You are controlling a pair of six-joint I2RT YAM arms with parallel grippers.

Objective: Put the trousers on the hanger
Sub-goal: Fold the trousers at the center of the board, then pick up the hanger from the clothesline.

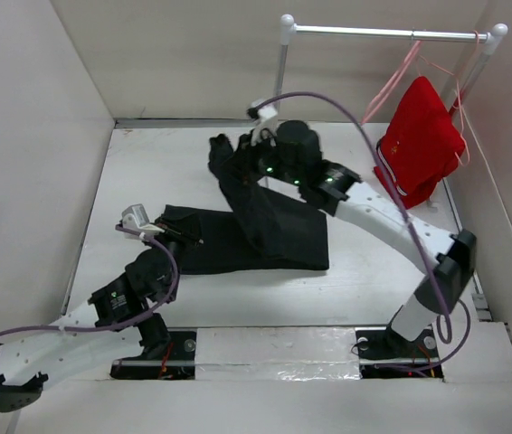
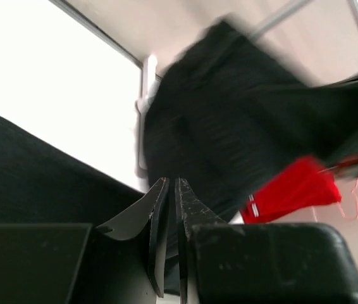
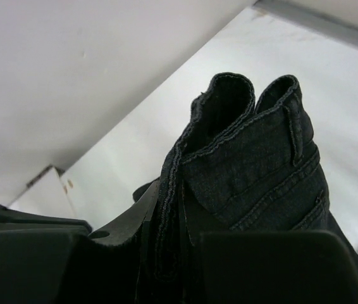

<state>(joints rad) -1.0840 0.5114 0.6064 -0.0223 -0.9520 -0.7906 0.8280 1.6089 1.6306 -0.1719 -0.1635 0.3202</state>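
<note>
Now | right claw (image 3: 166, 218) | trousers (image 3: 261, 164) waistband clamped inside it

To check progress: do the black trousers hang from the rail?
No, the trousers lie mostly on the table; the red garment hangs there.

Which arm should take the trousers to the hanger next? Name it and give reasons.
Right. The right gripper is shut on the raised waist of the trousers and is nearer the hanger on the rail at far right. The left gripper hovers by the leg ends, farther away.
</note>
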